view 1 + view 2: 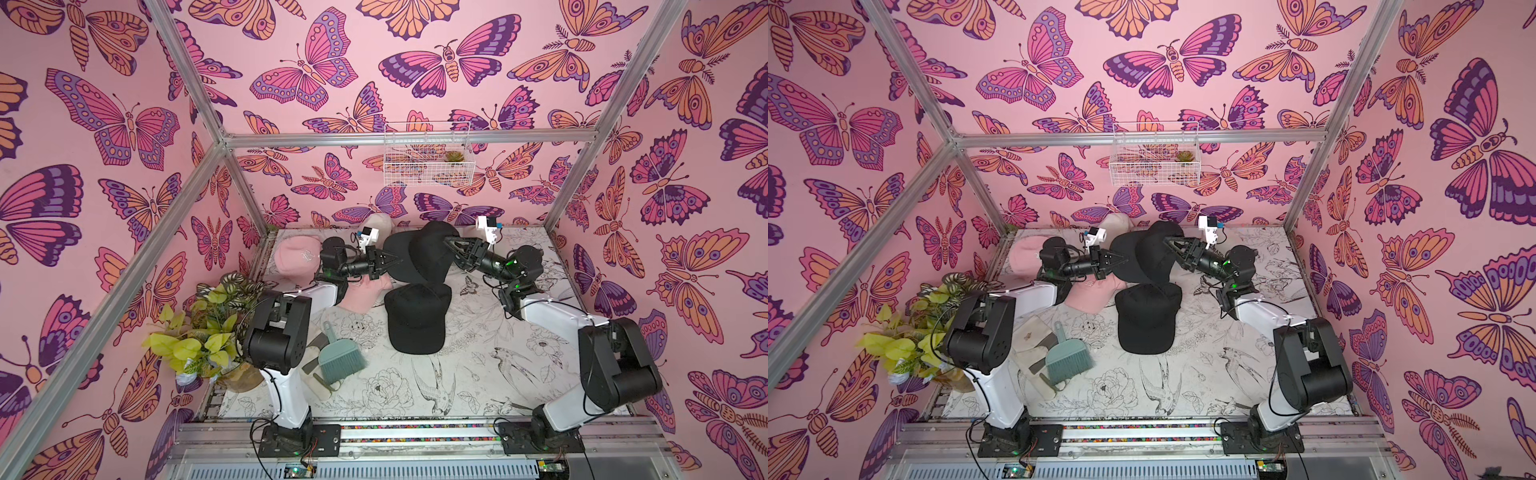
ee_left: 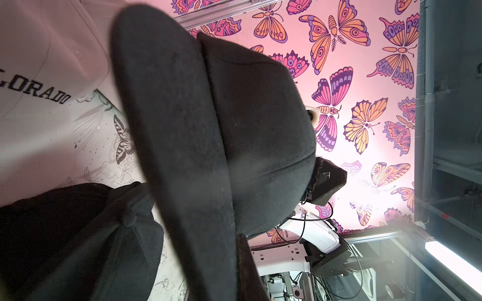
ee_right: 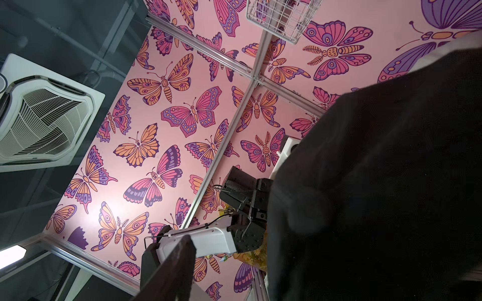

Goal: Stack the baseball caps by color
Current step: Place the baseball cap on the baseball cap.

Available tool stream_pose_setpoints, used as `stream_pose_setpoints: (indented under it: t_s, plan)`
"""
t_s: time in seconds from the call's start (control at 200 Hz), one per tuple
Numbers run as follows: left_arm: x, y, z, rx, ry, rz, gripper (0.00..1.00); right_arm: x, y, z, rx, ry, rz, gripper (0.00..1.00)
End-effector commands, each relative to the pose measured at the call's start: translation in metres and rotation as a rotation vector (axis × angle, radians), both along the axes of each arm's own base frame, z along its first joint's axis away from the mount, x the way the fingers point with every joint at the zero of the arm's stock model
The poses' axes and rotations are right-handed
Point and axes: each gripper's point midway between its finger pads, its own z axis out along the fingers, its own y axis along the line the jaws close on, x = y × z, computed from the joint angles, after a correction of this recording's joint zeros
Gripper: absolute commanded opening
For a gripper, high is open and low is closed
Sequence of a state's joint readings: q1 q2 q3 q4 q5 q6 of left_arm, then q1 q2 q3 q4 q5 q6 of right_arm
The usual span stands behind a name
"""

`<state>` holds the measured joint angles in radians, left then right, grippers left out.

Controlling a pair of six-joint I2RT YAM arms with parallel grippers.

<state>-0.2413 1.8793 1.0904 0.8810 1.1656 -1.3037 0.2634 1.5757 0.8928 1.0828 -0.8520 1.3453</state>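
Observation:
A black baseball cap hangs above the back of the table between my two grippers. My left gripper is shut on its brim, which runs into the jaws in the left wrist view. My right gripper sits at the crown, jaws apart. One finger stands clear of the fabric and the cap hides the other. A second black cap lies flat mid-table. Two pink caps lie at the left. A cream "COLORADO" cap sits at the back.
A teal hand brush lies on beige cloth near the left arm's base. A potted plant fills the front-left corner. A white wire basket hangs on the back wall. Aluminium frame posts edge the table.

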Motion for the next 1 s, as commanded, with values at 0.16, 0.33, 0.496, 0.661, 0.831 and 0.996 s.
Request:
stream_pose_setpoints:
  t_s: [0.16,0.33,0.496,0.661,0.831,0.996]
  plan:
    - [0.0,0.001,0.001,-0.008,-0.023,-0.019,0.0,-0.022,-0.005,0.042,0.014,-0.177,-0.001,0.4]
    - [0.003,0.002,0.008,-0.052,-0.017,-0.025,0.0,-0.028,-0.005,0.038,-0.025,-0.185,-0.008,0.4]
    - [0.004,0.001,0.001,-0.05,0.004,-0.027,0.0,-0.031,-0.005,0.043,-0.017,-0.204,0.002,0.38]
    - [0.005,0.001,0.0,-0.051,0.011,-0.028,0.0,-0.027,-0.005,0.041,-0.015,-0.193,-0.01,0.32]
    - [0.005,0.0,-0.004,-0.048,0.023,-0.033,0.0,-0.036,-0.004,0.056,0.031,-0.26,0.025,0.09]
    - [0.008,0.007,-0.007,-0.033,0.009,-0.013,0.11,-0.043,-0.002,0.057,-0.034,-0.321,0.033,0.0]
